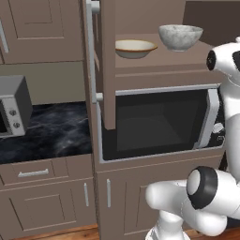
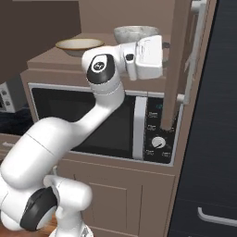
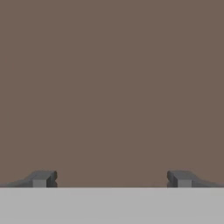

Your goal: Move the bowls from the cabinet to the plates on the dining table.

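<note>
I see both bowls on the open cabinet shelf [image 1: 187, 58]: the cream bowl [image 1: 135, 48] with its tan rim sits to the left, the marbled bowl [image 1: 180, 36] just beside it on the right, apart from each other. The cabinet door [image 1: 107, 65] stands swung open, its grey bar handle [image 1: 92, 51] facing out to the side. Below the shelf is a built-in microwave [image 1: 159, 123]. My gripper [image 3: 112, 179] has its fingertips [image 3: 42, 178] spread wide with nothing between them, facing plain brown, probably a cabinet panel. A black marble counter [image 1: 51, 131] with a small grey microwave [image 1: 14, 105] lies left.
</note>
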{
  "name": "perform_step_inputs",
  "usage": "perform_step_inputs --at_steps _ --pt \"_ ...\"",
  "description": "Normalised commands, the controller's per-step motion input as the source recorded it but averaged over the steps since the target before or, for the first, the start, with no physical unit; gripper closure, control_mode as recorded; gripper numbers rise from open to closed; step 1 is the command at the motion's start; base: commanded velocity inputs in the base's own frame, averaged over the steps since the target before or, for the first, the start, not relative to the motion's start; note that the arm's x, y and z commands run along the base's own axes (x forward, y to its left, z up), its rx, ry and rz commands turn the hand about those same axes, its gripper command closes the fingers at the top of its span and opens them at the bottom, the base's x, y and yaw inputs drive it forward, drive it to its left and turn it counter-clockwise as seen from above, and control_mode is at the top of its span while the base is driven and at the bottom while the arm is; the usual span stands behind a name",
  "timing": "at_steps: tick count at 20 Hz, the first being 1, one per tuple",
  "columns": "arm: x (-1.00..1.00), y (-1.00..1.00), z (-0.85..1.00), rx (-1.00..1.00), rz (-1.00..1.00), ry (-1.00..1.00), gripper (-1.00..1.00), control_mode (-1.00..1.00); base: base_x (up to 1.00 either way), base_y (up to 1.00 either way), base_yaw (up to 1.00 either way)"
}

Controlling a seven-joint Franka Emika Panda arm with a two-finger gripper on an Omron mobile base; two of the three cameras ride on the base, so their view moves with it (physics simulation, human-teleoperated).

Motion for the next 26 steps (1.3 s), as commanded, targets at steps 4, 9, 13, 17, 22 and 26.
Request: perform_step_inputs --at_steps 4,9,13,17,22,26 --pt "0.00 -0.20 -0.19 0.00 0.18 0.00 -1.00 -1.00 0.00 0.00 0.00" --pt "0.01 -0.18 -0.21 0.00 0.19 0.00 -1.00 -1.00 0.00 0.00 0.00" --pt "0.08 -0.21 -0.14 0.01 0.15 0.00 -1.00 -1.00 0.00 0.00 0.00" --pt "0.10 -0.20 -0.09 0.01 0.15 0.00 -1.00 -1.00 0.00 0.00 0.00" --pt "0.29 -0.14 -0.03 0.03 0.12 0.06 -1.00 -1.00 0.00 0.00 0.00" --pt "0.32 -0.11 0.00 0.03 0.13 0.04 -1.00 -1.00 0.00 0.00 0.00"
